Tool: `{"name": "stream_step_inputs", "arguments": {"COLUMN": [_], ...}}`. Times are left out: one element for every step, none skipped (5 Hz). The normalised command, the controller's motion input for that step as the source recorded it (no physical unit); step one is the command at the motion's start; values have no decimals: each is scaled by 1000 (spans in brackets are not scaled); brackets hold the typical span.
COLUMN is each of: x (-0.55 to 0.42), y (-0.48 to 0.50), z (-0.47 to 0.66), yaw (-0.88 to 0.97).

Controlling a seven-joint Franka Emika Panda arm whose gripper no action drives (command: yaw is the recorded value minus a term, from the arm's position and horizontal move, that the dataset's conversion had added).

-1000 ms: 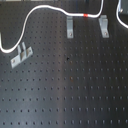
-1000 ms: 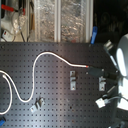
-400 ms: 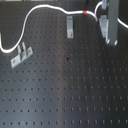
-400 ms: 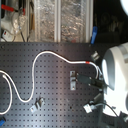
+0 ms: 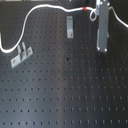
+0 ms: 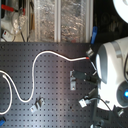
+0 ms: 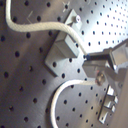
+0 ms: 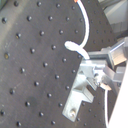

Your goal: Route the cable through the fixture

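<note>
The white cable comes in from the first exterior view's left, arcs up and runs right to its red band. My gripper hangs just right of that band as a grey bar reaching down to the board. In the first wrist view the cable passes over a grey fixture and goes in between my fingers, which look shut on it. A second stretch curls away below them. In the second exterior view the red band sits at the edge of the white arm.
The black pegboard carries a metal fixture at centre back and another at the first exterior view's left. In the second exterior view, clutter and foil-covered boxes stand behind the board.
The gripper has moved left and a little down in both exterior views, the red band has moved up, and the arm now covers more of the second exterior view's right.
</note>
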Motion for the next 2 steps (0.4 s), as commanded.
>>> {"name": "stream_step_inputs", "arguments": {"x": [-74, 112], "y": [326, 316], "z": [163, 143], "yaw": [0, 0]}}
